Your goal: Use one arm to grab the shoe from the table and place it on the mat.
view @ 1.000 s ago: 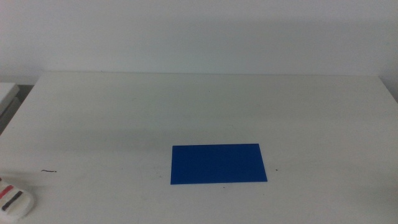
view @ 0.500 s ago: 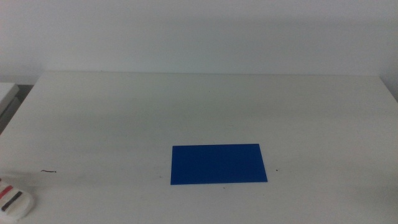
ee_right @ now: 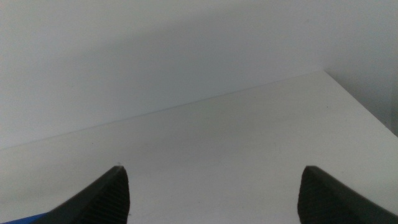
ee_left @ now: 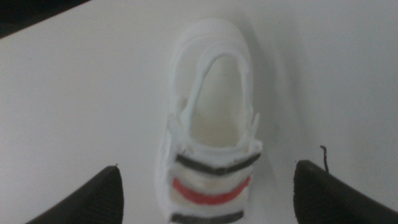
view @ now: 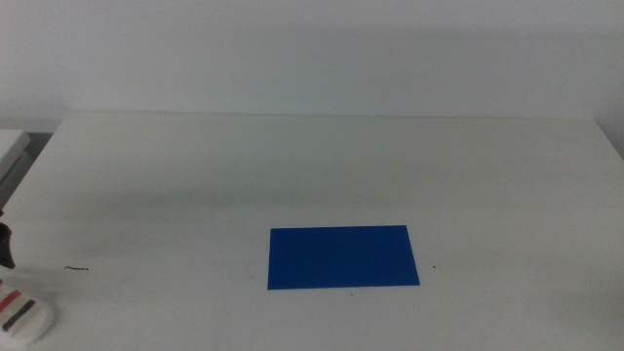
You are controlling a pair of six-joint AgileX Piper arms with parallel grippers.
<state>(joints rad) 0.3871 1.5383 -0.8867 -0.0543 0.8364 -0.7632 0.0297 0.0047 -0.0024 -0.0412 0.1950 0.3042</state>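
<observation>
Left gripper [ee_left: 205, 186]: jaws wide, newly entered at middle view's left edge, above strapped shoe [ee_left: 210, 140]; grasp pending. Blue mat [view: 342, 256] centre, bare.

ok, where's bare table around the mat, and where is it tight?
Bare table lies all around the mat: the far half up to the wall, and the stretch to its right. Only the near-left corner is tight, where the shoe sits between the left gripper's open jaws, beside the scratch.

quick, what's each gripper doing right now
Left gripper: open, holding nothing, jaws apart on either side of the shoe on the table.
Right gripper: open, empty, over bare table.
</observation>
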